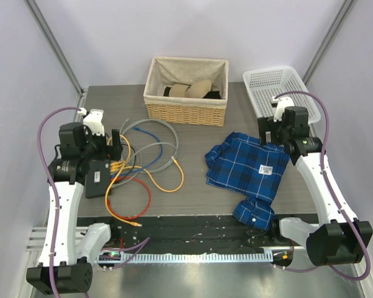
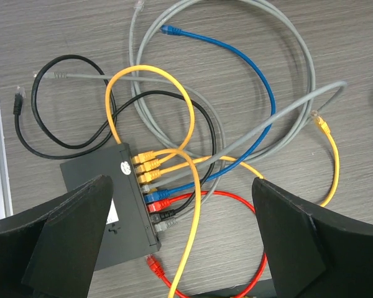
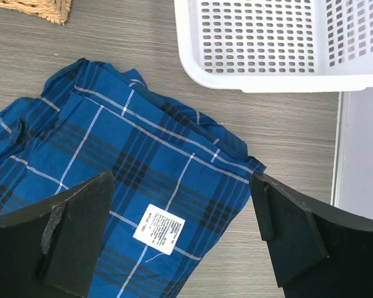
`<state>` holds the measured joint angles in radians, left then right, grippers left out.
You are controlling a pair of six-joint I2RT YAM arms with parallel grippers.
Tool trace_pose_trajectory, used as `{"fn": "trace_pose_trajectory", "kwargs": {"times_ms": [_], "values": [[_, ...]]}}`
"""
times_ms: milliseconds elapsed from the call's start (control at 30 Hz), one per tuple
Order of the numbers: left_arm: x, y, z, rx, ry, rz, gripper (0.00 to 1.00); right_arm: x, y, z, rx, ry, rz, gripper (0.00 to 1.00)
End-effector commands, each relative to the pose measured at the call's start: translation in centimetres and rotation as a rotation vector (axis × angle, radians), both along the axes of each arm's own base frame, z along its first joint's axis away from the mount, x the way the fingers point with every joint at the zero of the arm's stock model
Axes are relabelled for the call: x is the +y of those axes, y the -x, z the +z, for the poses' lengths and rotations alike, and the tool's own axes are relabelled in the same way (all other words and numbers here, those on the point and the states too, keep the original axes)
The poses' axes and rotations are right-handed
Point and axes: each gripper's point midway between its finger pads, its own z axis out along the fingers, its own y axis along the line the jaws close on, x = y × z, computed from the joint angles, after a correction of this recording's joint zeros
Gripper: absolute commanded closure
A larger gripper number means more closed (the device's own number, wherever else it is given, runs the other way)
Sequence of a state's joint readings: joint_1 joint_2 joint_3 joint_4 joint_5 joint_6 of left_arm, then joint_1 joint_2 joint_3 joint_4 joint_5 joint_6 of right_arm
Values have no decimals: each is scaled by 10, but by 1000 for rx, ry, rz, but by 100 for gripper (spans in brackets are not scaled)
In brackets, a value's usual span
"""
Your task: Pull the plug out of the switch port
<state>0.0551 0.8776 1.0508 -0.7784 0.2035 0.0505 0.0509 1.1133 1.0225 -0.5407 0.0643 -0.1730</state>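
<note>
Switch (image 2: 132, 211) lies flat on the table (image 1: 193, 195), at the left side near the left arm. In the left wrist view it sits low between the two fingers of the left gripper (image 2: 180, 183), much closer to the finger on the picture's left, which hides part of its top. The jaws stand wide apart and hold nothing. The socket edge faces the gap, and there a row of plugs (image 2: 155, 192) sits in the ports: yellow, grey, blue, red and black. Their cables (image 2: 267, 93) spread in loops over the table beyond. One loose red plug (image 2: 153, 264) lies just beside the corner of the switch. How high the gripper is over the switch, I cannot tell. The right gripper (image 3: 180, 186) is also wide open, above a blue plaid shirt (image 3: 143, 167), near a white basket (image 3: 267, 43).
</note>
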Motion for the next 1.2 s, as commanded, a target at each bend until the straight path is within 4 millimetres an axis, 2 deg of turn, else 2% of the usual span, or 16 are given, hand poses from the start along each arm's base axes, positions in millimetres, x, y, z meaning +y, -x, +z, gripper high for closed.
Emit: {"fn": "trace_pose_trajectory", "kwargs": {"times_ms": [0, 67, 167, 233, 267, 333, 367, 400, 500, 533, 633, 767, 833, 967, 1067, 1167], "values": [[-3, -9, 15, -49, 31, -3, 0, 18, -5, 19, -73, -59, 77, 0], [-3, -10, 16, -49, 31, -3, 0, 31, -3, 26, -81, -91, 153, 0], [-3, -10, 16, -46, 40, -1, 0, 80, 18, 32, -49, -144, 487, 5], [-6, -10, 14, -39, 51, -8, 0, 115, 45, 27, 1, -136, 737, 23], [-7, -10, 14, -35, 58, -9, 0, 123, 48, 21, 19, -117, 771, 27], [-9, -11, 11, -31, 66, -18, 0, 147, 62, 5, 68, -22, 899, 47], [-9, -11, 9, -26, 65, -19, 0, 153, 66, -11, 117, 5, 938, 54], [-8, -13, 9, -27, 65, -16, 0, 157, 71, -21, 146, 26, 967, 72], [-9, -17, 9, -21, 68, -17, 0, 162, 79, -65, 267, 100, 1025, 96], [-9, -18, 13, -28, 70, -19, 0, 161, 81, -76, 294, 119, 1033, 99], [-7, -19, 13, -19, 50, -27, 0, 146, 82, -112, 356, 218, 1011, 99], [-4, -27, -4, 51, 37, -22, 0, 110, 80, -156, 420, 347, 857, 99], [-5, -30, -4, 69, 52, -23, 1, 94, 68, -163, 393, 420, 761, 99], [-9, -36, -5, 101, 70, -40, 2, 53, 69, -190, 419, 582, 669, 99], [-9, -39, -9, 117, 64, -47, 3, 9, 71, -201, 502, 664, 574, 99], [-8, -44, -18, 136, 55, -57, 3, -32, 70, -211, 604, 630, 408, 99]]}}
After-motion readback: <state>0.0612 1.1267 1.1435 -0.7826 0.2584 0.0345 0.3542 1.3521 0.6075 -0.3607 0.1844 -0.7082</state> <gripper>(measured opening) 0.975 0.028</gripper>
